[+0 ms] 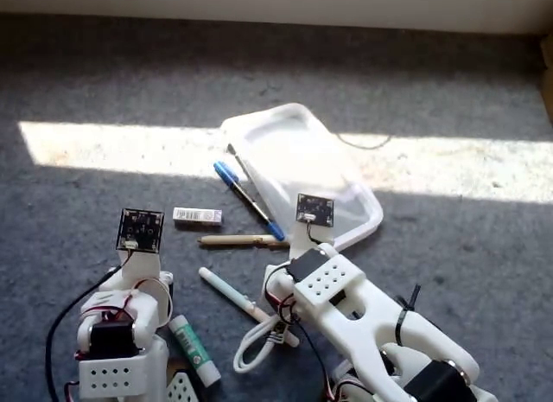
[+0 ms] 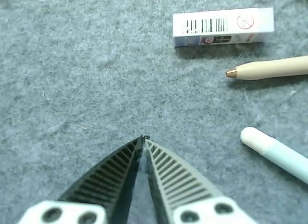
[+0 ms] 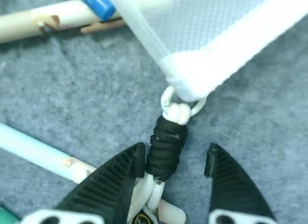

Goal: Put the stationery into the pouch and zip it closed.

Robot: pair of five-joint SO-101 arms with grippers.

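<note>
High view: a white mesh pouch (image 1: 298,147) lies flat in the middle of the grey carpet-like surface (image 1: 449,272), half in a band of sunlight. A blue-capped pen (image 1: 247,201) lies along the pouch's edge. Near it are a small white rectangular box (image 1: 197,215), a beige pen (image 1: 242,240) and a pale blue-and-white pen (image 1: 226,292). A green-and-white glue stick (image 1: 192,348) rests just beside the left arm (image 1: 117,341). The right arm (image 1: 354,303) stretches to the pouch's near corner, with a loop of white cord (image 1: 249,348) beside it.

Left wrist view: the left gripper (image 2: 144,141) hangs over bare carpet with its ribbed jaws pressed together at the tips, gripping nothing. The white box (image 2: 223,26), the beige pen's tip (image 2: 267,69) and the pale pen's rounded end (image 2: 274,152) lie apart from it.

Right wrist view: the right gripper (image 3: 176,154) has its jaws spread wide. The black-wrapped zipper pull (image 3: 166,148) lies between them, touching one finger and clear of the other, so it is not clamped. The pull ties to a small white ring at the pouch's corner (image 3: 192,82). The blue cap (image 3: 96,3), beige pen (image 3: 48,22) and pale pen (image 3: 36,152) lie nearby.
</note>
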